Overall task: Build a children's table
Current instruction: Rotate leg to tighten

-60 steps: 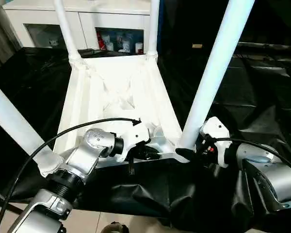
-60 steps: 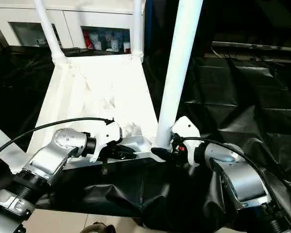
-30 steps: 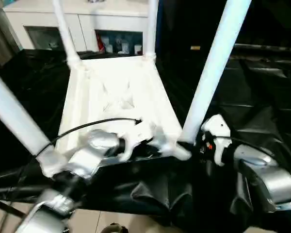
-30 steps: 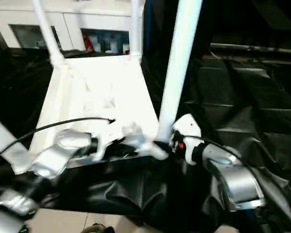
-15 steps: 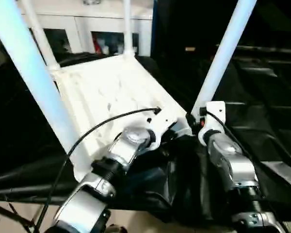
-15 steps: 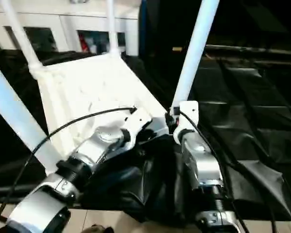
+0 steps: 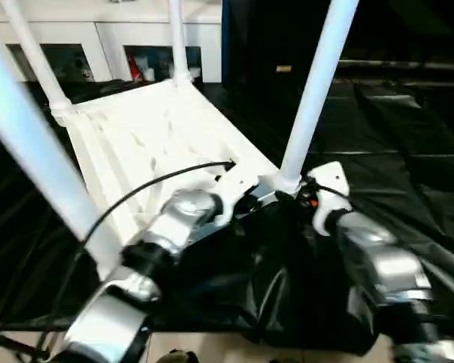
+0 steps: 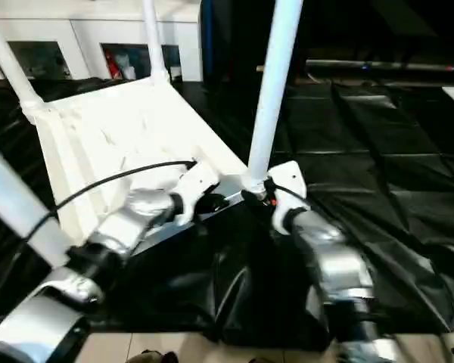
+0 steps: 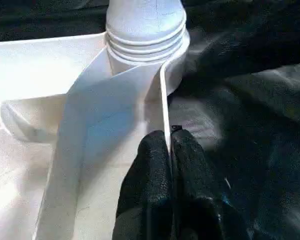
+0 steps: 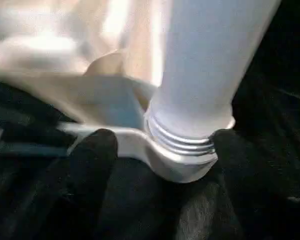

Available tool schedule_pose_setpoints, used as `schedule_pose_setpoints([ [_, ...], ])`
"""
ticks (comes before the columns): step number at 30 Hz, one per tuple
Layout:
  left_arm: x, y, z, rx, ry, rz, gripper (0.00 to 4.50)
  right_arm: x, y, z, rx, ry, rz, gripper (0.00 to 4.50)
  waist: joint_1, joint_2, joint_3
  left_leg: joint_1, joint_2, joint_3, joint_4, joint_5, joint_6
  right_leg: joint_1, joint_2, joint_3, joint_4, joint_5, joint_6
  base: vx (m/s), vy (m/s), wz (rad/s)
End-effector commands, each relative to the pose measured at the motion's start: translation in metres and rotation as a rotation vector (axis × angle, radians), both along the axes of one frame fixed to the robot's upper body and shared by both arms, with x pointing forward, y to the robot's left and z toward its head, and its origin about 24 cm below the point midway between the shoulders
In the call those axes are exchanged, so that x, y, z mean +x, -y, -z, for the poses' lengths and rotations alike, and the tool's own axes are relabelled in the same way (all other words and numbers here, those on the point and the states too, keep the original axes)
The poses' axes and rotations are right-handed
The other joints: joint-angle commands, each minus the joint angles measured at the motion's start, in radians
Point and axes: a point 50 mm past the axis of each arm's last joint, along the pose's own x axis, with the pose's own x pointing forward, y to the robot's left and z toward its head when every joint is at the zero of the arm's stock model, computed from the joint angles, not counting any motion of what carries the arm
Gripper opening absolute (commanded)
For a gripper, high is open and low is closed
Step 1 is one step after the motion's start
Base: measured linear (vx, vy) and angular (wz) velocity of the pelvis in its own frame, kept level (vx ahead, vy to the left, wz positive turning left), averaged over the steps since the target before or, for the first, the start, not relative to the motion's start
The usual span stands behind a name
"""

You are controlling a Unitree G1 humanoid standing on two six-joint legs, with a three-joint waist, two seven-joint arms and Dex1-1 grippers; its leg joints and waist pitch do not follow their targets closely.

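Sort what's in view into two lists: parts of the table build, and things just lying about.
Job in hand:
- upturned white table top
- four screwed-in legs, such as the near right leg

Lying about:
- black sheet under the work
- white cabinet behind, small items on its shelf

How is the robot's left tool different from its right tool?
The left tool is shut, pinching the table's thin rim; the right tool is spread open. The left tool grips the edge; the right tool's fingers sit either side of the leg's socket. Both have black fingers.
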Motion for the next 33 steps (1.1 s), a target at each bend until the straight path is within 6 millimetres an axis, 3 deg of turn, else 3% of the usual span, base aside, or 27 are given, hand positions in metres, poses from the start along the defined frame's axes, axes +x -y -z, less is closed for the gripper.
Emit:
schedule_pose_setpoints([
  [1, -0.011, 0.005, -0.01, -0.054, 0.028, 0.171, 0.0, -0.008, 0.003, -0.005, -0.013, -0.03, -0.087, 3.73, 0.009, -0.015, -0.071, 0.019, 0.09, -0.043, -0.055, -0.088, 0.126, 0.045, -0.08, 0.046, -0.043, -0.016, -0.26, 0.0, 0.0, 0.0],
  [3, -0.018, 0.001, -0.01, -0.036, 0.012, 0.256, 0.0, -0.013, 0.008, -0.01, -0.035, -0.038, -0.134, 3.87, 0.017, -0.012, -0.076, 0.022, 0.091, -0.039, -0.049, -0.048, 0.161, 0.042, -0.077, 0.044, -0.032, 0.067, -0.292, 0.0, 0.0, 0.0],
  [4, -0.022, -0.002, -0.01, -0.026, 0.002, 0.291, 0.0, -0.014, 0.01, -0.012, -0.055, -0.035, -0.143, 4.03, 0.023, -0.011, -0.073, 0.02, 0.088, -0.035, -0.045, -0.053, 0.17, 0.037, -0.077, 0.044, -0.032, 0.071, -0.298, 0.0, 0.0, 0.0],
  [6, -0.027, -0.006, -0.011, -0.016, -0.016, 0.336, 0.0, -0.016, 0.012, -0.015, -0.075, -0.035, -0.154, 4.09, 0.032, -0.005, -0.071, 0.026, 0.094, -0.035, -0.048, -0.088, 0.159, 0.035, -0.076, 0.041, -0.035, 0.017, -0.298, 0.0, 0.0, 0.0],
  [8, -0.03, -0.01, -0.011, -0.001, -0.022, 0.369, 0.0, -0.018, 0.013, -0.018, -0.087, -0.04, -0.172, 4.28, 0.033, -0.002, -0.069, 0.03, 0.099, -0.039, -0.055, -0.128, 0.13, 0.033, -0.073, 0.038, -0.037, -0.043, -0.29, 0.0, 0.0, 0.0],
  [9, -0.032, -0.012, -0.011, 0.003, -0.027, 0.381, 0.0, -0.02, 0.013, -0.019, -0.09, -0.046, -0.183, 4.4, 0.034, -0.001, -0.067, 0.033, 0.1, -0.038, -0.059, -0.165, 0.1, 0.031, -0.074, 0.041, -0.041, -0.082, -0.281, 0.0, 0.0, 0.0],
  [15, -0.036, -0.019, -0.012, 0.013, -0.038, 0.403, 0.0, -0.03, 0.007, -0.013, -0.097, -0.104, -0.276, 4.4, 0.033, -0.007, -0.062, 0.033, 0.097, -0.039, -0.067, -0.247, 0.034, 0.03, -0.08, 0.045, -0.052, -0.189, -0.245, 0.0, 0.0, 0.0],
  [24, -0.038, -0.021, -0.013, 0.015, -0.044, 0.41, 0.0, -0.026, 0.003, -0.011, -0.075, -0.114, -0.273, 4.4, 0.034, -0.009, -0.066, 0.027, 0.094, -0.04, -0.059, -0.202, 0.048, 0.032, -0.081, 0.044, -0.046, -0.169, -0.244, 0.0, 0.0, 0.0],
  [33, -0.038, -0.022, -0.014, 0.021, -0.044, 0.404, 0.0, -0.025, 0.003, -0.008, -0.068, -0.123, -0.268, 3.63, 0.031, -0.008, -0.068, 0.028, 0.092, -0.04, -0.057, -0.209, 0.043, 0.033, -0.08, 0.044, -0.044, -0.166, -0.247, 0.0, 0.0, 0.0],
])
